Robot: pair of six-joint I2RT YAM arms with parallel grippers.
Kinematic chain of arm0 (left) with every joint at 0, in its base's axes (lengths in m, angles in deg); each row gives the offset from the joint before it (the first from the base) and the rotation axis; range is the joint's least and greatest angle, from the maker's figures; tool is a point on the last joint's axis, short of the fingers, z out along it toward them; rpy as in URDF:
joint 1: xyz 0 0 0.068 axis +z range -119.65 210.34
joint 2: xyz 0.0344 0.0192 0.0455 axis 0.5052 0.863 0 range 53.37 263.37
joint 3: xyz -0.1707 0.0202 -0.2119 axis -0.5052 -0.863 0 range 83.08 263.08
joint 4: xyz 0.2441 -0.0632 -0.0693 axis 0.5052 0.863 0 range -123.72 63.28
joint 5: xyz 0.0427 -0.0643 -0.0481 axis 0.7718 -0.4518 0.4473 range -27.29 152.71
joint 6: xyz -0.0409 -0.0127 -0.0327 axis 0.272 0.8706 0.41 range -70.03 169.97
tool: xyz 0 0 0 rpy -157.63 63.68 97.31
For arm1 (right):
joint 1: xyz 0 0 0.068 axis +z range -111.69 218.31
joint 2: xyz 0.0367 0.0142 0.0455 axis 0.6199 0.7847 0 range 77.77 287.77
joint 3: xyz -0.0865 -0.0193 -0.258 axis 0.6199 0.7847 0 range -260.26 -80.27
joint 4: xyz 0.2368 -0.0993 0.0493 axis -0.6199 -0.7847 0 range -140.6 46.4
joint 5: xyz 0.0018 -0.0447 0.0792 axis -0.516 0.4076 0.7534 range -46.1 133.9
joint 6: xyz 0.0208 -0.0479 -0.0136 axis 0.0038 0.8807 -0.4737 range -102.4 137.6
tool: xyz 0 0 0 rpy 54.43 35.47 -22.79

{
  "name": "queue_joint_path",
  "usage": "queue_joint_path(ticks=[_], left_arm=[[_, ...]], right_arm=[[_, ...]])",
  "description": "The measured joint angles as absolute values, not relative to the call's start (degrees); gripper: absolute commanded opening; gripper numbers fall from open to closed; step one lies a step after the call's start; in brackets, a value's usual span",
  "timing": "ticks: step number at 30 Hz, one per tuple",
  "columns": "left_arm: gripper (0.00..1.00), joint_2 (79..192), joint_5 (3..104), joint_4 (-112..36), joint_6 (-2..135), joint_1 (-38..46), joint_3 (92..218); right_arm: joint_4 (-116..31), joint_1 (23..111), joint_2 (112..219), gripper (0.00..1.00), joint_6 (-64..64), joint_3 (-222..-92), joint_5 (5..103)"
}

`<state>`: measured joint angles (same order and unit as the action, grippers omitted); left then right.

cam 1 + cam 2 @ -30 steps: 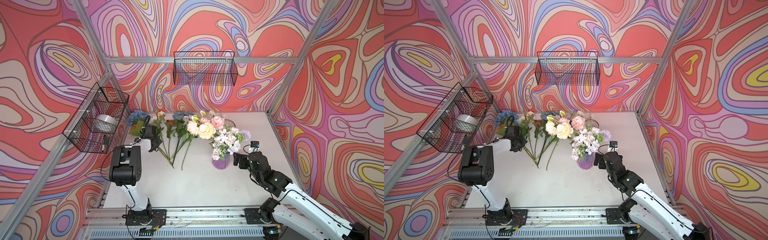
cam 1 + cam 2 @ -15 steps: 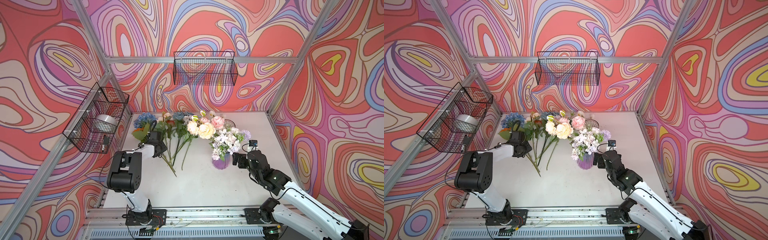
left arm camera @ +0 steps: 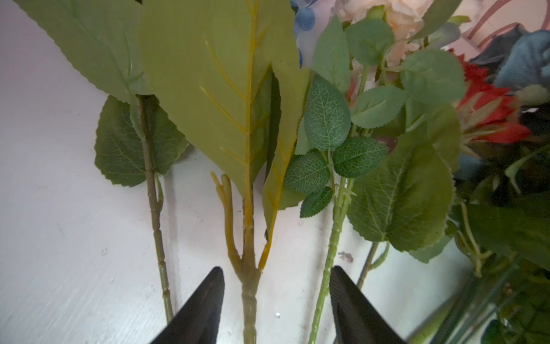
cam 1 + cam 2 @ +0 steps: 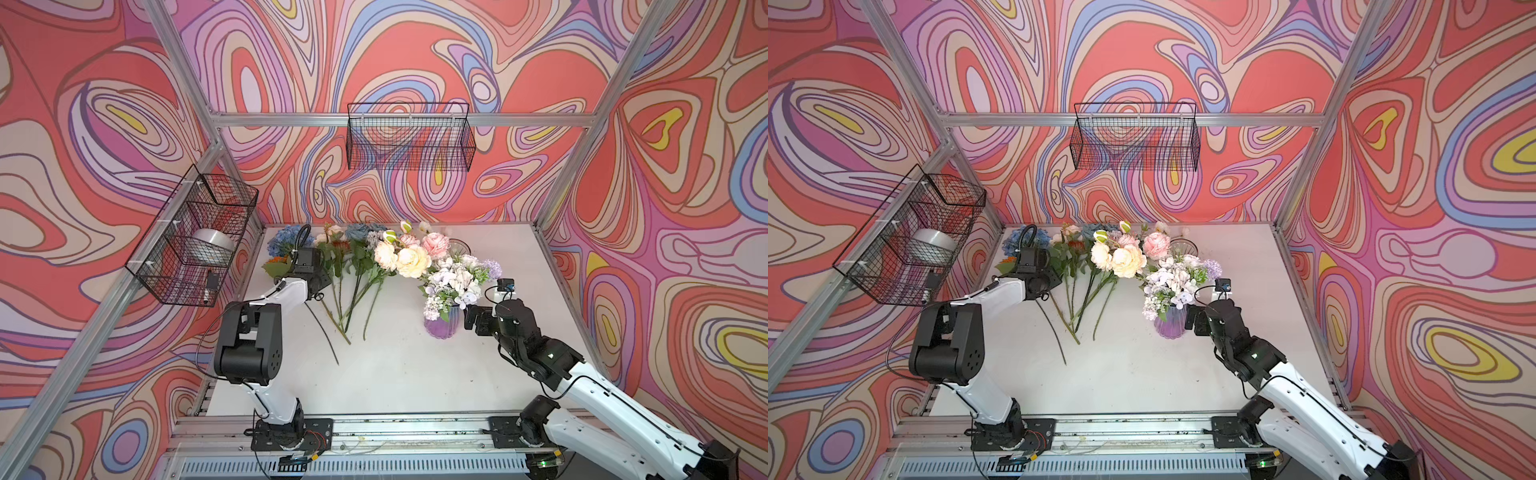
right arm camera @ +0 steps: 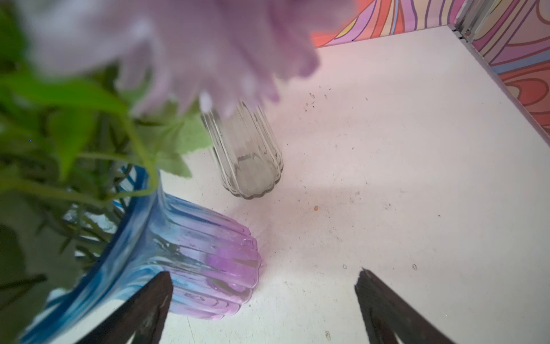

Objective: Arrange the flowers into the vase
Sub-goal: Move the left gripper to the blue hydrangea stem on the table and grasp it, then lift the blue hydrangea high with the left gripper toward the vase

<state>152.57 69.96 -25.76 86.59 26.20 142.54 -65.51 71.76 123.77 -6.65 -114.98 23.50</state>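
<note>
Left gripper (image 3: 276, 271) hovers low over the loose flowers (image 4: 345, 291), jaws apart, straddling an olive forked plastic stem (image 3: 249, 286) without pinching it; right gripper (image 5: 265, 274) is spread wide and holds nothing, one finger just beside the ribbed glass vase (image 5: 208, 253). The job looks roughly half done: lilac clusters (image 4: 457, 282), peach roses (image 4: 411, 259) and a pink rose (image 4: 435, 243) stand in that vase, right of the middle of the white worktop (image 4: 415, 374); a blue hydrangea (image 4: 284, 241), an orange bloom (image 3: 488, 119) and several leafy stems lie fanned near the far left corner, waiting. The vase is blue at its flared mouth and purple at the base; leaves look like matte fabric, serrated and veined; a clear ribbed vase (image 5: 247, 160) stands empty nearer the far edge.
</note>
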Motion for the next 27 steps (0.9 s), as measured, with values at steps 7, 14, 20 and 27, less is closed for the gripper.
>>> queue_joint_path(ticks=[7, 14, 20, 27], left_arm=[[0.55, 154.76, 70.92, -24.73, 86.61, 26.29, 142.08], [0.00, 156.88, 71.09, -24.71, 86.48, 26.64, 142.26], [0.00, 156.37, 71.55, -24.66, 86.15, 26.66, 142.28], [0.00, 147.78, 71.29, -25.87, 86.79, 26.66, 137.91]], right_arm=[[-64.88, 71.76, 120.58, 0.98, -2.96, -114.98, 32.92], [-61.23, 71.76, 120.80, 0.98, 0.26, -114.96, 38.41], [-58.10, 71.76, 121.02, 0.98, 2.62, -114.96, 40.37], [-50.19, 71.76, 120.76, 0.97, 4.39, -114.35, 39.04]])
